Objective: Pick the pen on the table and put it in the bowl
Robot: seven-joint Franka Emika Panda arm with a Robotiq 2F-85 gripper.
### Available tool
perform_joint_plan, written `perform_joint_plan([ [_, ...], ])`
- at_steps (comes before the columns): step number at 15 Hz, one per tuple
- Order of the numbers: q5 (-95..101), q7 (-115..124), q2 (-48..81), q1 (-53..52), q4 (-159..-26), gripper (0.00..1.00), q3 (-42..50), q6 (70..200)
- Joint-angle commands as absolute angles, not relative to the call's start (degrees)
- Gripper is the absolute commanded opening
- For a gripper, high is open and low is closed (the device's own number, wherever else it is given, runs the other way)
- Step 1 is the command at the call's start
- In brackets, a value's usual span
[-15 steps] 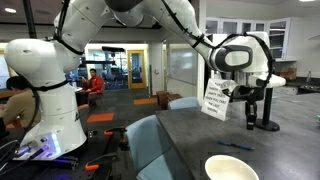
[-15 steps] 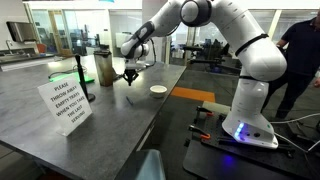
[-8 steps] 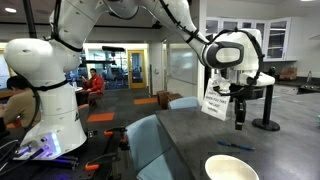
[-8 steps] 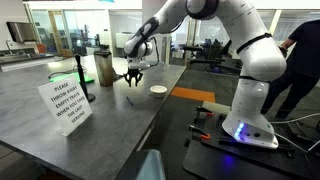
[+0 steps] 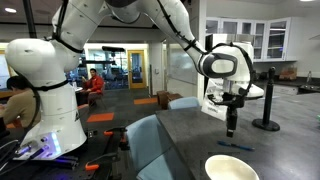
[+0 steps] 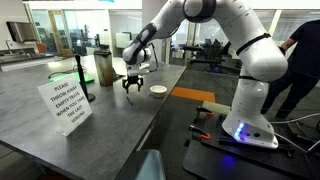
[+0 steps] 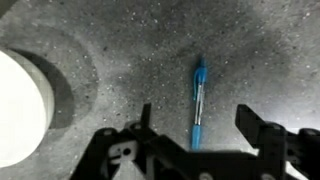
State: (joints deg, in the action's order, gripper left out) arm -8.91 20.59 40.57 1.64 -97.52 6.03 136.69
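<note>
Closest to the wrist camera, the two dark fingers [image 7: 254, 124] stand spread wide apart with nothing held between them. Just beyond them the blue pen [image 7: 198, 104] lies flat on the speckled grey desk [image 7: 120, 50]. It runs away from the camera, in line with the gap between the fingers and touching neither. At the left edge of that view sits the pale bowl [image 7: 18, 105], apart from the pen with bare desk between them.

In an exterior view the bowl [image 5: 232, 168] is nearest and the pen [image 5: 235, 147] is a thin dark line just behind it. The fingers [image 5: 231, 126] hang pointing down over the pen. Farther back stand a white printed sign [image 5: 212, 100] and a black post [image 5: 268, 100] on a round base.

In an exterior view the sign [image 6: 63, 105] is in front. Beyond it are the fingers [image 6: 133, 83], with the bowl [image 6: 158, 90] just beside them.
</note>
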Motion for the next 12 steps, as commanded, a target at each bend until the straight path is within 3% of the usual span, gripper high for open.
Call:
perform_joint_plan([
  [1, -8.8, 21.8, 43.0, 1.2, -95.4, 0.86, 6.5, 137.0],
  [2, -9.0, 21.8, 43.8, 1.3, -94.6, 0.77, 6.4, 136.9],
  [5, -8.8, 21.8, 45.8, 1.2, -92.6, 0.63, 6.5, 136.5],
  [12, -8.4, 22.6, 49.9, 0.2, -88.5, 0.68, 6.7, 135.6],
])
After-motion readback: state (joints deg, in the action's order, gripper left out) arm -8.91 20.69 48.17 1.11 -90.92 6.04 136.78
